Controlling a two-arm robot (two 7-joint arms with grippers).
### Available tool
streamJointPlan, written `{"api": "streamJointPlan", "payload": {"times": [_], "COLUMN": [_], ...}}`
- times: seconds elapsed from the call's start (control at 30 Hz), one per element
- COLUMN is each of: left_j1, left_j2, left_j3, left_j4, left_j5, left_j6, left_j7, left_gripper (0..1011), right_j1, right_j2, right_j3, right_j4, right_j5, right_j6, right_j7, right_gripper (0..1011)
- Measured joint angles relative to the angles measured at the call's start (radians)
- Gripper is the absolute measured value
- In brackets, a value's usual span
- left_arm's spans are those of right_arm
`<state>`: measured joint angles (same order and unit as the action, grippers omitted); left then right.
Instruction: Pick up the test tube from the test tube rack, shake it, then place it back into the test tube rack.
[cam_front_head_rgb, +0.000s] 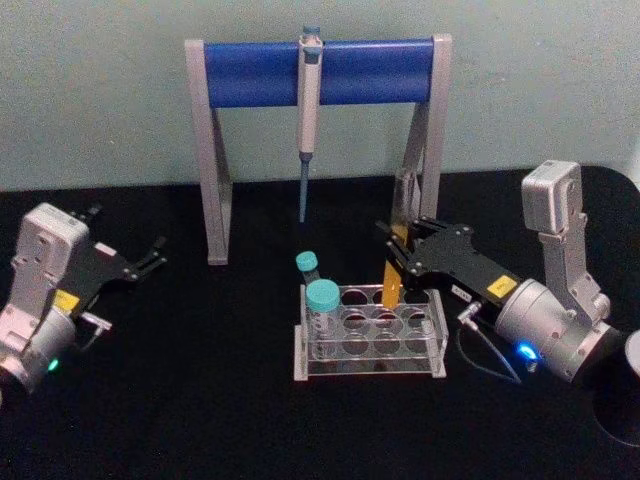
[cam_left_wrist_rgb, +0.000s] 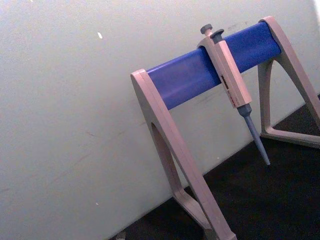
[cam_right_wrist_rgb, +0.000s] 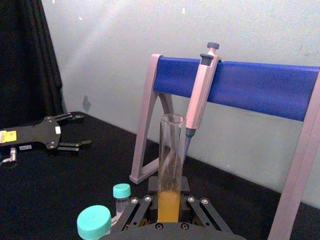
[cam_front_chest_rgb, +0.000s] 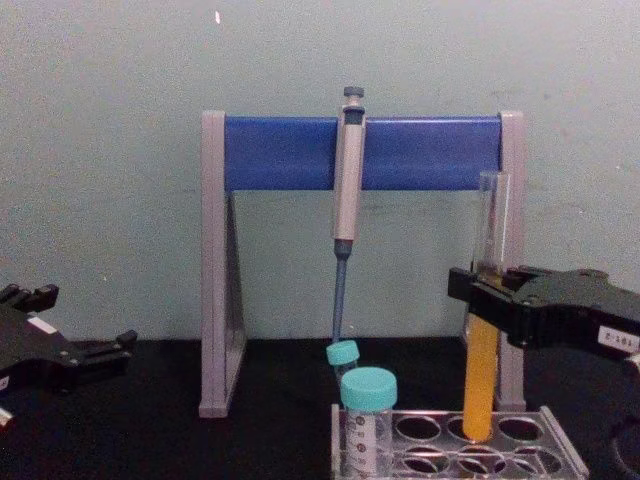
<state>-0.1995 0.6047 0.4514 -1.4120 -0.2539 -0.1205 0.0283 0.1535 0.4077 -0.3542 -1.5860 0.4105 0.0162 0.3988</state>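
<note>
We note: right tool (cam_front_chest_rgb: 488, 300) clamped on tube (cam_front_chest_rgb: 479, 385), centre right, tip at rack (cam_front_head_rgb: 368, 368) hole; lifting or returning, we cannot tell. Left tool (cam_right_wrist_rgb: 85, 130) apart, far left.

No legible text; yellow sticker (cam_front_head_rgb: 67, 298) on left gripper (cam_front_head_rgb: 128, 228), white label (cam_front_chest_rgb: 610, 341) on right gripper (cam_front_head_rgb: 392, 252) unreadable

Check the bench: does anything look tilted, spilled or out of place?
The smaller teal-capped clear vial leans in the low clear plastic rack, unlike the upright larger vial beside it. Nothing looks spilled.
</note>
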Motion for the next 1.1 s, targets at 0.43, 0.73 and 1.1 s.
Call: {"api": "streamJointPlan", "payload": {"times": [0.43, 0.73, 1.1], "left_j1": [0.0, 0.0, 0.0], "left_j2": [0.0, 0.0, 0.0], "left_j3": [0.0, 0.0, 0.0], "left_j4": [0.0, 0.0, 0.0], "left_j5": [0.0, 0.0, 0.0], "left_j6": [0.0, 0.0, 0.0], "left_j7": [0.0, 0.0, 0.0], "left_gripper": [1001, 1001, 1001], "right_j1": [0.003, 0.008, 0.003], "right_j2": [-0.012, -0.02, -0.027], "right_j3": [-0.007, -0.014, -0.015], "right_j4": [0.034, 0.058, 0.074], "right_j5": [-0.01, -0.028, -0.039], "right_j6": [-0.003, -0.004, -0.001], "right_j7": [0.0, -0.001, -0.003], "right_gripper": [225, 225, 225]}}
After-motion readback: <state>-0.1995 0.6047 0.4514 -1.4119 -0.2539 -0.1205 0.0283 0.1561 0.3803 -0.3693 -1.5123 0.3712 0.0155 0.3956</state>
